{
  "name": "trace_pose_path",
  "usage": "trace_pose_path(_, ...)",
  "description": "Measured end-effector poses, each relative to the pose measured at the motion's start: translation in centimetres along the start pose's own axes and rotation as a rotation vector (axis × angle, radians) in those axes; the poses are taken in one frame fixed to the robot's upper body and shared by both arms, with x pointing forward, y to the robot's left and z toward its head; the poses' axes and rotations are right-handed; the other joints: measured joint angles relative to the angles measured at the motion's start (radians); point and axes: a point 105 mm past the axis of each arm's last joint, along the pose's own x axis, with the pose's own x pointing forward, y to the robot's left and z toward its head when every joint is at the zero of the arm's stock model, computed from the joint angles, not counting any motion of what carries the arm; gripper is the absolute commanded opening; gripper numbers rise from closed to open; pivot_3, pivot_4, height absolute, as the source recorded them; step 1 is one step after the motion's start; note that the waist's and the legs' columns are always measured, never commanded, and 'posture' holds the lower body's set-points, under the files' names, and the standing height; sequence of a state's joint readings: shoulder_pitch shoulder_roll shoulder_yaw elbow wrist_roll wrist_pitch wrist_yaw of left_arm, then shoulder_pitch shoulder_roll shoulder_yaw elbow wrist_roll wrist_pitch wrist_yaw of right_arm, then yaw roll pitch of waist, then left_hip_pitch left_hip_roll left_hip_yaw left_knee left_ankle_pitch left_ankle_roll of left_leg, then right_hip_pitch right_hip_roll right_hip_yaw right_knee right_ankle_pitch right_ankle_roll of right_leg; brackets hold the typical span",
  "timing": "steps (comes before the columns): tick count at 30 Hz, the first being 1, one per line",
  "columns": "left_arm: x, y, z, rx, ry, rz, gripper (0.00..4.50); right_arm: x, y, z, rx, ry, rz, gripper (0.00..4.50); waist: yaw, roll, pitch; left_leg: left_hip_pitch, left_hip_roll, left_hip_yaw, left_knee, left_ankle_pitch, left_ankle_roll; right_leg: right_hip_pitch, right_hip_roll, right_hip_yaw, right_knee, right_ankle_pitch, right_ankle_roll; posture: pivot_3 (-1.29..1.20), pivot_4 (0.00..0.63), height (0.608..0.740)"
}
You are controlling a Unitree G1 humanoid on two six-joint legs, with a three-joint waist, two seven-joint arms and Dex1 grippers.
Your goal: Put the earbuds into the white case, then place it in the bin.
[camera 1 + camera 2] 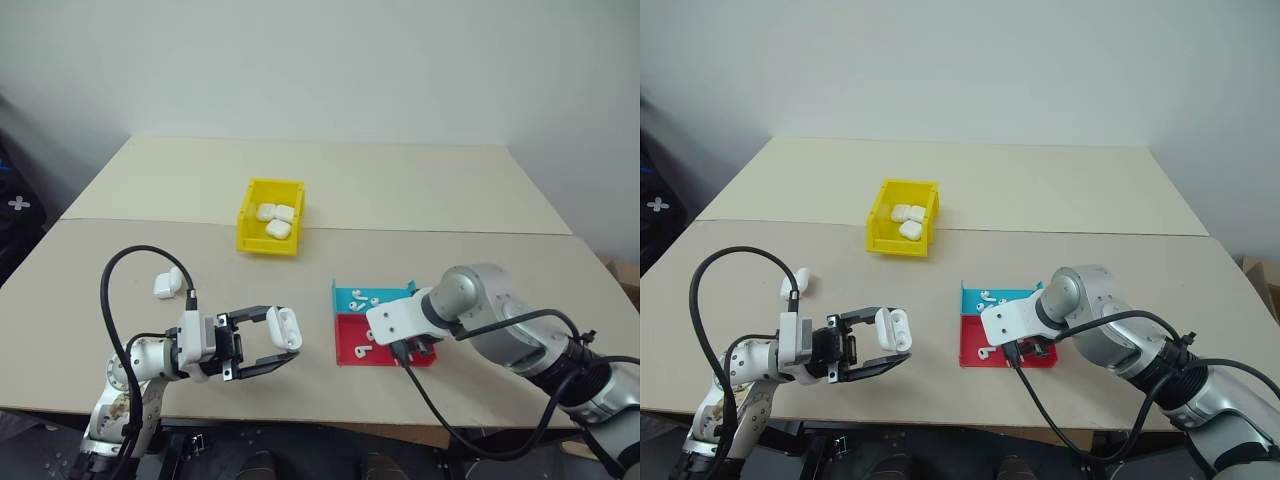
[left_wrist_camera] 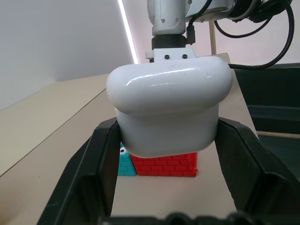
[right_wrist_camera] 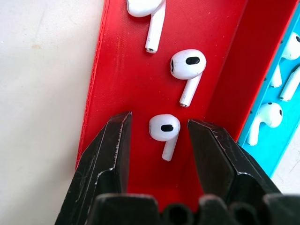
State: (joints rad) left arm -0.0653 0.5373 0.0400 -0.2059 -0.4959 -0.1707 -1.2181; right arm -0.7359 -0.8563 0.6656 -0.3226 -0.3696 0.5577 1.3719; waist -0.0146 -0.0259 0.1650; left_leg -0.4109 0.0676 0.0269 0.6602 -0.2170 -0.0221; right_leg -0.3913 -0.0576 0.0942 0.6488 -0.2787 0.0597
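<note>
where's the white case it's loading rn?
Head view: near-left over the table, the white case sits clamped in the left gripper, left of the red tray.

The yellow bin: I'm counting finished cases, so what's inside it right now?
Three closed white cases lie inside the yellow bin, bunched together. Whether earbuds are inside them cannot be seen, and the near wall hides part of the floor.

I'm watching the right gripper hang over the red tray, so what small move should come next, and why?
Probably close the right gripper on the earbud in the red tray: its open fingers already straddle that earbud, while the left gripper holds the white case ready.
</note>
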Motion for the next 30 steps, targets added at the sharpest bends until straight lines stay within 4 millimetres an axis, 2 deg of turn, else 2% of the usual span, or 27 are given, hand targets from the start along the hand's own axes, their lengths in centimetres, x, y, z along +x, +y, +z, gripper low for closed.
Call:
trace_pose_path(2, -0.01, -0.02, -0.03, 0.0, 0.002, -0.001, 2.77, 0.06, 0.02, 0.0, -0.005, -0.001, 0.001, 1.68, -0.001, 0.0, 0.0, 0.0, 0.0, 0.0, 0.0, 0.0, 0.0, 0.0, 0.0, 0.0, 0.0, 0.0, 0.0, 0.0, 0.15, 0.74)
trace_pose_path(23, 0.03, -0.1, 0.1, 0.008, 0.014, -0.001, 2.77, 0.08, -0.11, -0.29, -0.06, 0.002, -0.009, 1.68, 0.0, 0.0, 0.0, 0.0, 0.0, 0.0, 0.0, 0.0, 0.0, 0.0, 0.0, 0.0, 0.0, 0.0, 0.0, 0.0, 0.15, 0.74)
trace_pose_path(26, 0.0, -0.12, 0.03, 0.006, 0.017, 0.003, 2.77, 0.12, -0.04, -0.31, -0.063, 0.002, -0.007, 1.08, 0.0, 0.0, 0.0, 0.0, 0.0, 0.0, 0.0, 0.0, 0.0, 0.0, 0.0, 0.0, 0.0, 0.0, 0.0, 0.0, 0.15, 0.74)
trace_pose_path(27, -0.02, -0.13, -0.02, 0.004, 0.019, 0.005, 2.77, 0.09, -0.05, -0.3, -0.065, 0.001, -0.008, 0.72, 0.0, 0.0, 0.0, 0.0, 0.0, 0.0, 0.0, 0.0, 0.0, 0.0, 0.0, 0.0, 0.0, 0.0, 0.0, 0.0, 0.15, 0.74)
trace_pose_path(28, -0.02, -0.13, -0.04, 0.004, 0.02, 0.006, 2.77, 0.1, -0.03, -0.35, -0.065, 0.003, -0.008, 0.58, 0.0, 0.0, 0.0, 0.0, 0.0, 0.0, 0.0, 0.0, 0.0, 0.0, 0.0, 0.0, 0.0, 0.0, 0.0, 0.0, 0.15, 0.74)
trace_pose_path(30, -0.02, -0.15, -0.05, 0.003, 0.021, 0.007, 2.77, 0.09, 0.04, -0.41, -0.065, 0.003, -0.007, 0.58, 0.0, 0.0, 0.0, 0.0, 0.0, 0.0, 0.0, 0.0, 0.0, 0.0, 0.0, 0.0, 0.0, 0.0, 0.0, 0.0, 0.15, 0.74)
